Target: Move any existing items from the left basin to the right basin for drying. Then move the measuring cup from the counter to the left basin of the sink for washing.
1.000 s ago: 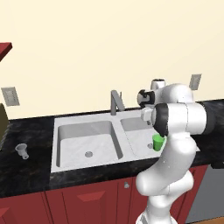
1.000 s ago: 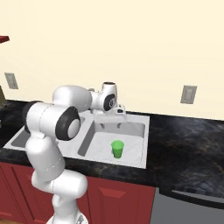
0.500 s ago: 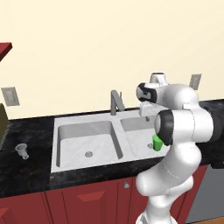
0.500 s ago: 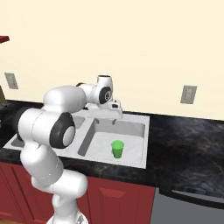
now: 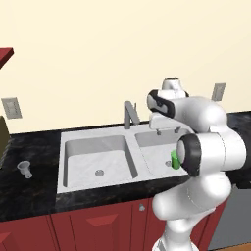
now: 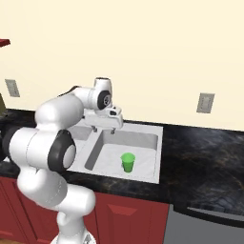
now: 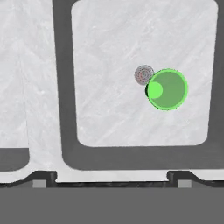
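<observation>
While the gripper (image 6: 104, 128) hangs above the sink (image 5: 62, 147) with its fingers (image 7: 43, 177) spread apart and empty, one green tumbler (image 6: 127, 162) stands upright in the right basin (image 6: 147, 143), just beside its drain (image 7: 143, 75). One measuring cup (image 5: 24, 169) sits on the counter (image 5: 29, 196), left of the left basin (image 5: 98, 154).

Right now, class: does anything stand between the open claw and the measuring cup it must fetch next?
The faucet rises near that line. The claw hangs over the right basin; the cup stands on the counter beyond the left basin. Otherwise nothing visible intervenes.
</observation>
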You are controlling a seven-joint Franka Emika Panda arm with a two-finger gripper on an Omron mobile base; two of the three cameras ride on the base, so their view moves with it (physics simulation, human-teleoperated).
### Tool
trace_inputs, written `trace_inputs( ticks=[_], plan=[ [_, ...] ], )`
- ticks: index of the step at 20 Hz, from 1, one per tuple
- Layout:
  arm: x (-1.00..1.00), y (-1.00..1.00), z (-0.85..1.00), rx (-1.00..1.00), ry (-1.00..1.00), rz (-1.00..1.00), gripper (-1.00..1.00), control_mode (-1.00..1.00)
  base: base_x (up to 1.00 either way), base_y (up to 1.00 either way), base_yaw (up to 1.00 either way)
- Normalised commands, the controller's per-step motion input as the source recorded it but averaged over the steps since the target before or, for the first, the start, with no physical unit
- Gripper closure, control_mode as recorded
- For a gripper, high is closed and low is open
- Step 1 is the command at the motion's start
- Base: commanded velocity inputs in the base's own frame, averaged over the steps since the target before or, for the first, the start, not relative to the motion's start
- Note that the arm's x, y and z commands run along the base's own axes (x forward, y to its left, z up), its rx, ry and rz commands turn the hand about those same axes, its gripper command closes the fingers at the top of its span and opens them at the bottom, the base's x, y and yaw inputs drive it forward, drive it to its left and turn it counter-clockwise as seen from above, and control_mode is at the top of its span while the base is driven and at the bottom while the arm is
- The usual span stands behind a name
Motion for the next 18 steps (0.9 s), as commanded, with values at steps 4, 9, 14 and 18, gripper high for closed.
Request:
trace_inputs(
  ticks=[4, 9, 14, 18],
  plan=[
    [-0.28, 0.45, 0.21, -0.01, 0.00, -0.11, -1.00, -1.00, 0.00, 0.00, 0.00],
    [-0.29, 0.47, 0.14, -0.01, 0.00, -0.11, -1.00, -1.00, 0.00, 0.00, 0.00],
    [-0.22, 0.52, 0.04, -0.02, 0.00, -0.11, -1.00, -1.00, 0.00, 0.00, 0.00],
    [-0.17, 0.52, 0.01, -0.02, 0.00, -0.09, -1.00, -1.00, 0.00, 0.00, 0.00]
  ],
)
